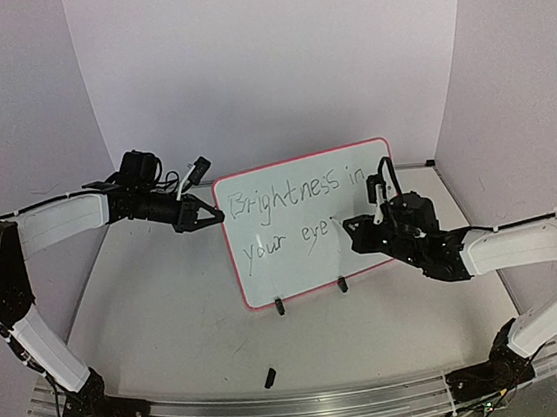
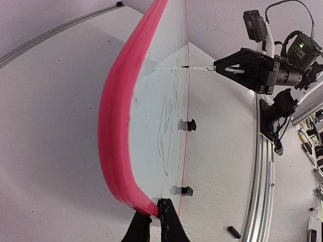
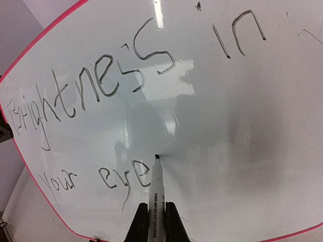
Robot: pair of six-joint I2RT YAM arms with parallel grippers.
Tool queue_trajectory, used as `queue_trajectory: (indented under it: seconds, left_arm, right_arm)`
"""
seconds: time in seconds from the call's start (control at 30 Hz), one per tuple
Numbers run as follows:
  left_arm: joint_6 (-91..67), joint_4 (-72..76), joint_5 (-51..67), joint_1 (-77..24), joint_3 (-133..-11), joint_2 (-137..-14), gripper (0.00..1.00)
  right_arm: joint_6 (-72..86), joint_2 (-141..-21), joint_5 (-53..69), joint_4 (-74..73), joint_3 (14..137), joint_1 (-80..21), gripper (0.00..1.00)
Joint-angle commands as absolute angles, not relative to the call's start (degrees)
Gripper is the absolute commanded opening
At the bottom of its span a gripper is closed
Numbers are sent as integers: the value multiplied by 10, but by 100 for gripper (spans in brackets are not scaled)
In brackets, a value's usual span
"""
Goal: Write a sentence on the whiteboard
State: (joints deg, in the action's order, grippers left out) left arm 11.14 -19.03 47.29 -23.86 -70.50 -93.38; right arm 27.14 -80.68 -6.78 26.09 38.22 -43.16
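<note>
Two arms stood over a white wood-grain desk point(image 1: 171, 321) closed in by plain pale walls point(image 1: 272, 58). A ribbed metal rail point(image 1: 281, 409) ran along the near edge, and a small black cap-like piece point(image 1: 270, 377) lay loose just beyond it. Mid-desk, the large glossy white whiteboard with its thin red-pink frame point(image 1: 311, 225) stood on two small black clip feet point(image 1: 281, 306).

The right wrist view and the top view let me read the thin dark handwritten sentence point(image 3: 108, 83): "Brightness in" above, "your eye" below. The left wrist view caught the board edge-on, showing the frame's thickness but the writing only as faint streaks.

My left arm rose from its base, folded at the elbow and ran level to the board. The left claw point(image 2: 155, 216) was pressed together on the frame's left edge near the top corner. My right arm mirrored it from the other side. The right claw point(image 3: 155, 218) was pinching a slim pale-barrelled marker pen point(image 3: 156, 184) whose dark tip touched the board just right of "eye".
</note>
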Motion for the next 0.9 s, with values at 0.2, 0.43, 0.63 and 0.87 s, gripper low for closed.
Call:
queue_trajectory:
  seconds: [0.2,0.43,0.63,0.87]
  left_arm:
    - [188,-223,418,-251,-705,-938,0]
    - [187,-223,418,-251,-706,-938,0]
    - [188,-222,418,-252,-706,-938,0]
    - [186,-222,418,-252,-706,-938,0]
  right_arm:
    - [284,-821,-34,270,385,-430,0]
    - [297,-812,-42,267,370,-429,0]
    - [302,-796,-75,250,364,-429,0]
    - [301,-792,-82,229,364,-429,0]
